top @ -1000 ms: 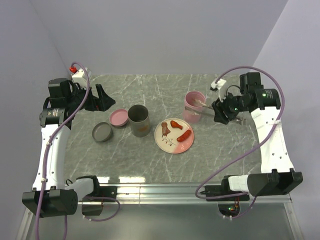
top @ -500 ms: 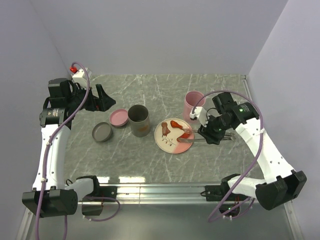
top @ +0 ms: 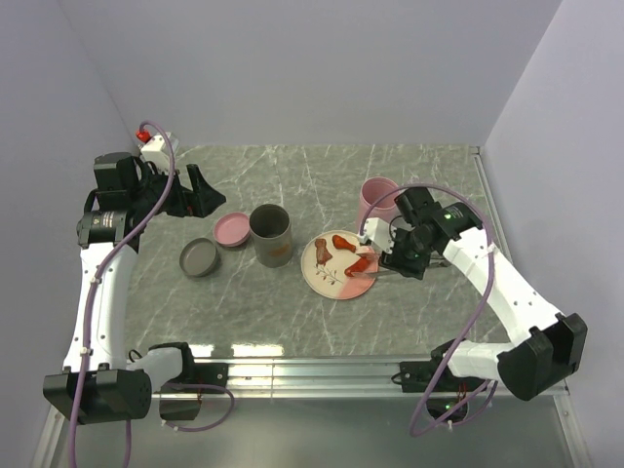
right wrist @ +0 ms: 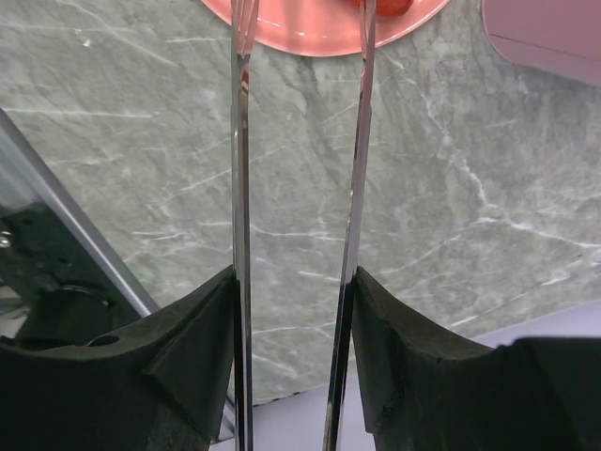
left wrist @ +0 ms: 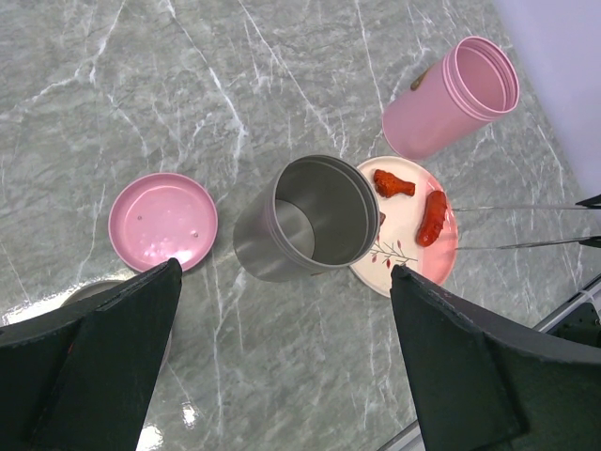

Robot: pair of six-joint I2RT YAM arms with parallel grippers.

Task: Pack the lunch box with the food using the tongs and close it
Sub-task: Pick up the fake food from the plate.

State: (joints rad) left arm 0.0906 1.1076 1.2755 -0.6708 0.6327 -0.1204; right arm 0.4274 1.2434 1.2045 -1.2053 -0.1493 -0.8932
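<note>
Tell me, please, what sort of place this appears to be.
Probably a robotics lab cell: plain lilac partition walls enclose a grey marble-patterned tabletop, with an aluminium mounting rail along its near edge.

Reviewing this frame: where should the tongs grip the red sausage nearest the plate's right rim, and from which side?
Across its narrow middle, one arm of the tongs on each long side, coming low from the plate's right rim. The red sausage lies flat and elongated just inside that rim, where the tips hover.

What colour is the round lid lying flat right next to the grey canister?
The lid is pink, and it shows clearest in the left wrist view.
</note>
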